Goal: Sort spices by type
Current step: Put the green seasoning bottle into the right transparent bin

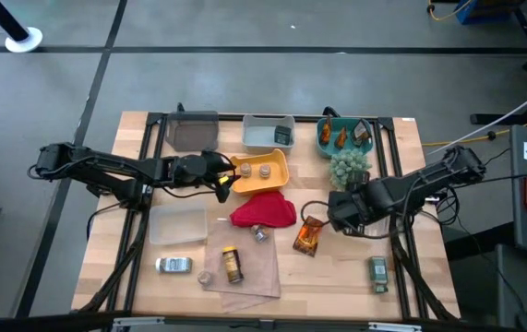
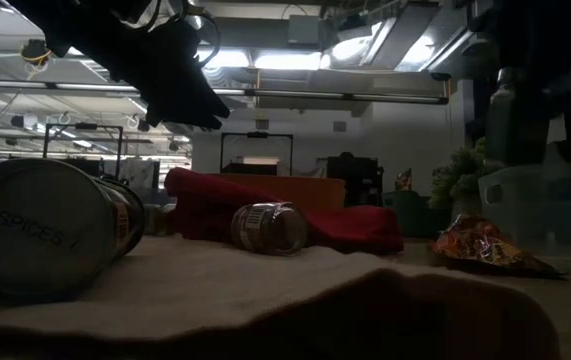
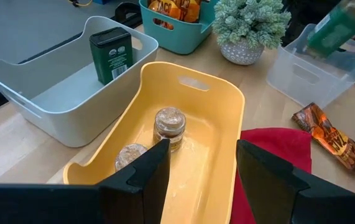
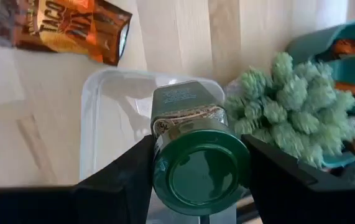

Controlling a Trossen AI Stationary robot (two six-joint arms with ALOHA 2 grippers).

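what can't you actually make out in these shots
- Clear bin: in the high view the right arm covers it; the wrist views show it, under the green-lidded jar held by the right gripper.
- Teal bin: the sachets inside are too small to count from above and cut off by the edge in the left wrist view.
- Left gripper: the low view shows only a dark silhouette; open over the yellow bin.

Tin [image 2: 35, 240] label — cropped (too dark)

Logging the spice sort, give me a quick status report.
Right gripper shut on green-lidded glass spice jar over clear plastic bin. Left gripper open over yellow plastic bin. Fuzzy green plant close by.
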